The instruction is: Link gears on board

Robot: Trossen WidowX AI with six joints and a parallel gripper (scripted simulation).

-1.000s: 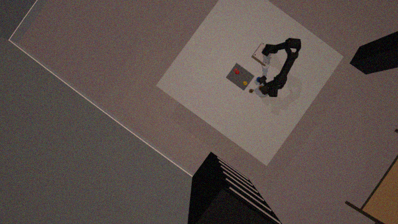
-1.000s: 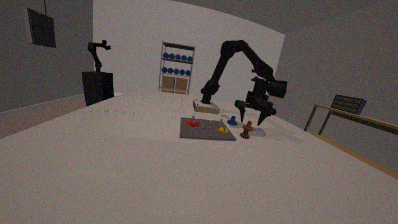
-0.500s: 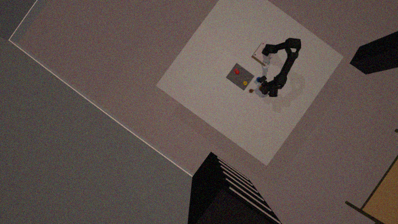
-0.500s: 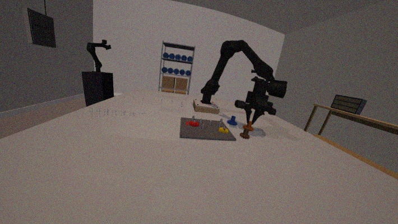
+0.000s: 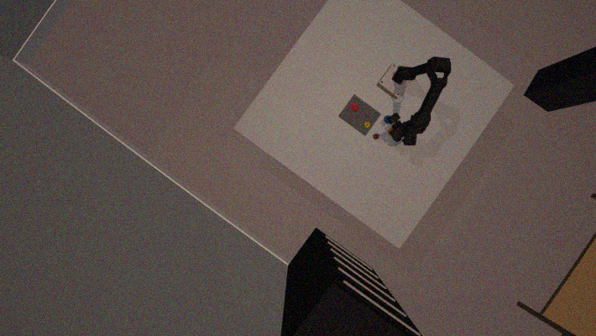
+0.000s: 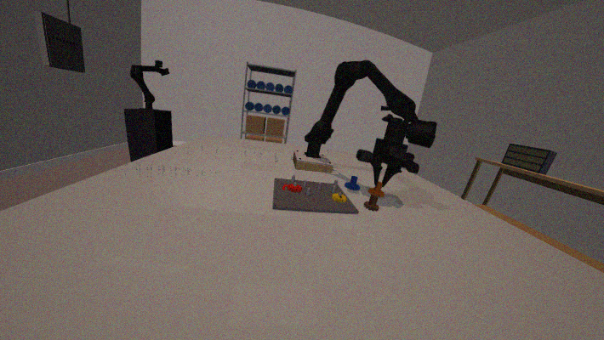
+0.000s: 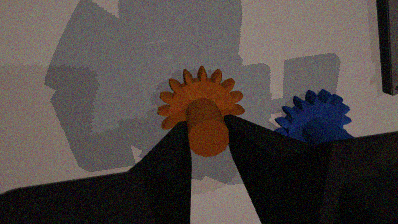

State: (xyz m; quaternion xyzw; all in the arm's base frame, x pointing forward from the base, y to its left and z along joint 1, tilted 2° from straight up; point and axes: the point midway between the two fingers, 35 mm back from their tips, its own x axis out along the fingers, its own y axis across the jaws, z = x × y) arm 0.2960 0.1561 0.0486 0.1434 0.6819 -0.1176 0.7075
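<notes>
My gripper (image 6: 379, 184) (image 7: 205, 126) is shut on the upright handle of the orange gear (image 6: 376, 193) (image 7: 175, 102), whose toothed disc is below the fingertips. Whether the disc touches the table cannot be told. The blue gear (image 5: 385, 119) (image 6: 352, 186) (image 7: 320, 112) stands beside it, partly behind a finger in the wrist view. The brown gear (image 5: 376, 136) (image 6: 371, 206) stands near the board's corner. The grey board (image 5: 353, 119) (image 6: 306, 204) carries the red gear (image 5: 353, 107) (image 6: 294, 188), the yellow gear (image 5: 367, 126) (image 6: 339, 197) and several bare pegs, one a short peg (image 6: 308, 191).
The arm's pale base block (image 5: 387, 89) (image 6: 312, 165) stands behind the board. The board's dark edge (image 7: 386, 55) shows at the wrist view's upper right. The blue and brown gears stand close to the held gear. The arm's shadow lies around them.
</notes>
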